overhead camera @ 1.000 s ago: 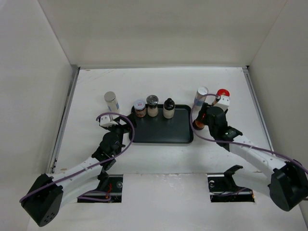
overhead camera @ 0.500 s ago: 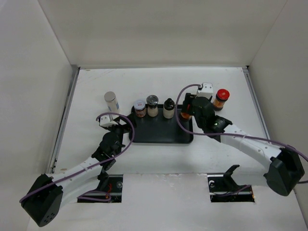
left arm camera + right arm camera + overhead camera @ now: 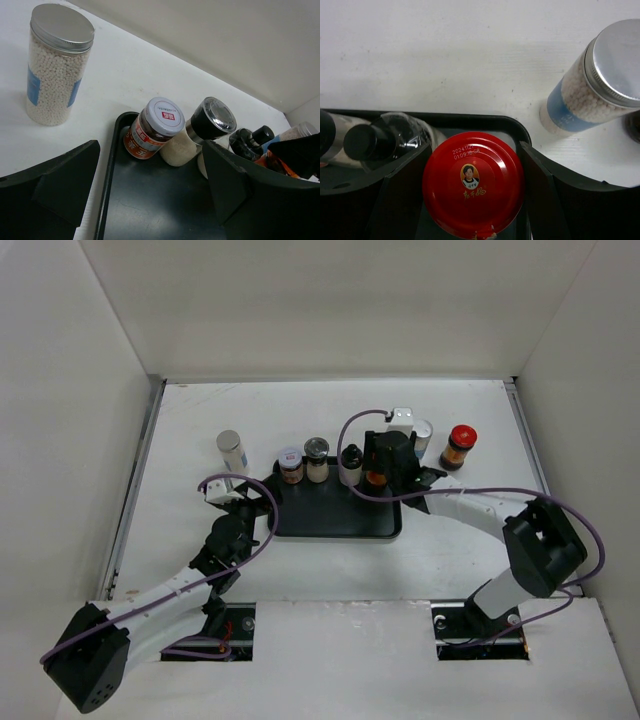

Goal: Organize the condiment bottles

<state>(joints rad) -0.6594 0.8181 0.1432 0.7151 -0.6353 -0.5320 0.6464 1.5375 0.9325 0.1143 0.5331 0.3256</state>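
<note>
Top external: the right arm (image 3: 455,503) reaches left to the tray (image 3: 335,522), carrying a red-capped jar (image 3: 377,478) upright at its rear right corner, just right of the black-capped bottle (image 3: 351,464).

Right wrist: the right fingers (image 3: 402,192) clamp the jar's sides. The tray floor lies below, so the move is probably straight down. I cannot tell whether the jar already touches it.

Left wrist: the left fingers (image 3: 55,185) gape wide and empty. A silver-topped cylinder (image 3: 56,65) stands on the counter (image 3: 125,75) ahead-left of them.
</note>
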